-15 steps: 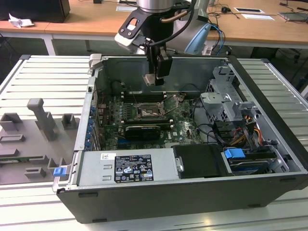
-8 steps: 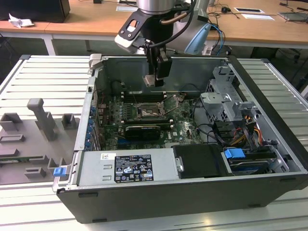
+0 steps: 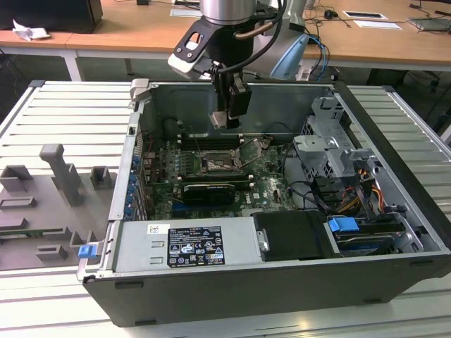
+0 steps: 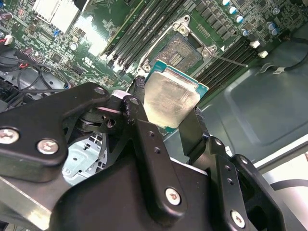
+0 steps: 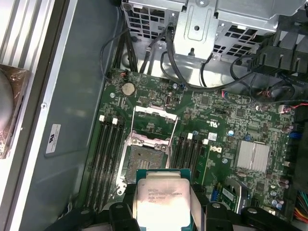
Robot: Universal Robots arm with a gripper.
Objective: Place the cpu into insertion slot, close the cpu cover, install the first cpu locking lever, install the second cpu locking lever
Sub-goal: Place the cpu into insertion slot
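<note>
Downward arm (image 3: 224, 17), tool (image 4: 166, 113) pinched tight.

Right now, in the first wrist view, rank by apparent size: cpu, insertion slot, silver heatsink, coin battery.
1. cpu, though it sits nearer the camera, so its lead over the slot is unsure.
2. insertion slot.
3. silver heatsink.
4. coin battery, clearly smallest.

- Open air is lying between the end effector (image 3: 227, 121), gripping the cpu (image 4: 171, 98), and the insertion slot (image 5: 143, 161).
- The cpu cover (image 5: 153, 110) is standing raised at one edge of the slot.
- Memory slots (image 5: 108, 154) are flanking it, lying low.
- A drive cage (image 3: 325, 144) and cables (image 3: 310, 191) are crowding the exterior view's right.
- An expansion card (image 3: 208, 191) is standing beside the slot.
</note>
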